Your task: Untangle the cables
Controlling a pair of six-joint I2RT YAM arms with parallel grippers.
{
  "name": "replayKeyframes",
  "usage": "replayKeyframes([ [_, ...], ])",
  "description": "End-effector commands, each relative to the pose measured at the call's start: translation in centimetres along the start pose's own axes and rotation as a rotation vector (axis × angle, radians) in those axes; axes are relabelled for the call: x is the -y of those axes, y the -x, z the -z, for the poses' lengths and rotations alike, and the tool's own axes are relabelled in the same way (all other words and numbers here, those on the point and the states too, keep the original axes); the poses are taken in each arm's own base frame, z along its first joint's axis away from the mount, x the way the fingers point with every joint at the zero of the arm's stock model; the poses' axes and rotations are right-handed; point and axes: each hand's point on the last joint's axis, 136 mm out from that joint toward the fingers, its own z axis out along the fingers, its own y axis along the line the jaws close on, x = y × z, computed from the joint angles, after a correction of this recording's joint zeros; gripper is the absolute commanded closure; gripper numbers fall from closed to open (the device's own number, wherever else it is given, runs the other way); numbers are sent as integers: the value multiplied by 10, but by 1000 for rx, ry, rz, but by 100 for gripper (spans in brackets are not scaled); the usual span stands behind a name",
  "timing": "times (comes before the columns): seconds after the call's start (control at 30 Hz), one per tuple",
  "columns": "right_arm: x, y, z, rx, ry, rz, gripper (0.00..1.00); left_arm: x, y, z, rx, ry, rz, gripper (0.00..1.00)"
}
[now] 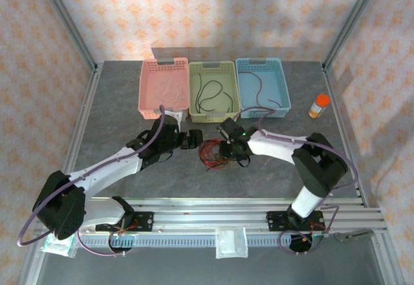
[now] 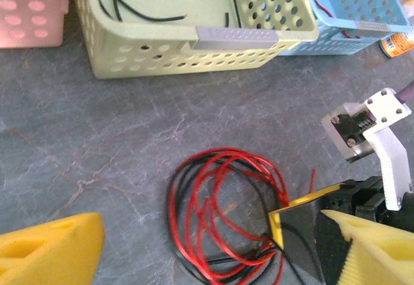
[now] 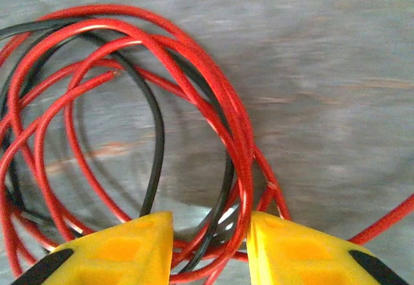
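Patterned pink walls (image 1: 259,13), grey marbled table (image 1: 116,104).

cables (image 1: 215,154): red and black. pink basket (image 1: 143,92), green basket (image 1: 192,94), blue basket (image 1: 284,90). table (image 1: 116,126): dark grey, marbled. wallpaper (image 1: 226,13): pale pink, orange damask print. bottle (image 1: 317,106): orange cap. right gripper (image 3: 208,249): fingers (image 3: 123,249) yellow, black at the base.

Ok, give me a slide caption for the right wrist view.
Yellow fingers of the right gripper straddle tangled red and black cables on the grey table, strands running between them.
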Motion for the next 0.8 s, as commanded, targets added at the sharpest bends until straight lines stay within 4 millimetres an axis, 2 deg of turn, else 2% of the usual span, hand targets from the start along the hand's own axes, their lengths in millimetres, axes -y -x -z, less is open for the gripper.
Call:
replayKeyframes([
  [0.0, -47, 11, 8, 25, 154, 42, 65, -1, 5, 5, 37, -7, 29, 15],
  [0.1, -53, 21, 18, 74, 154, 50, 59, -8, 0, 3, 25, 18, 41, 16],
  [0.23, -34, 47, 48, 231, 36, 39, 49, -15, -4, 0, 13, 21, 77, 18],
  [0.3, -27, 54, 63, 284, 4, 55, 48, -19, -7, -1, 7, 23, 82, 19],
  [0.37, -24, 57, 74, 313, -11, 71, 49, -24, -12, -4, -9, 35, 116, 24],
  [0.43, -21, 54, 75, 300, -20, 88, 52, -30, -18, -8, -38, 55, 124, 34],
  [0.53, -20, 48, 65, 236, -37, 114, 60, -33, -29, -15, -86, 60, 131, 51],
  [0.77, -28, 47, 44, 137, 0, 106, 67, -40, -66, -31, -228, 91, 123, 62],
])
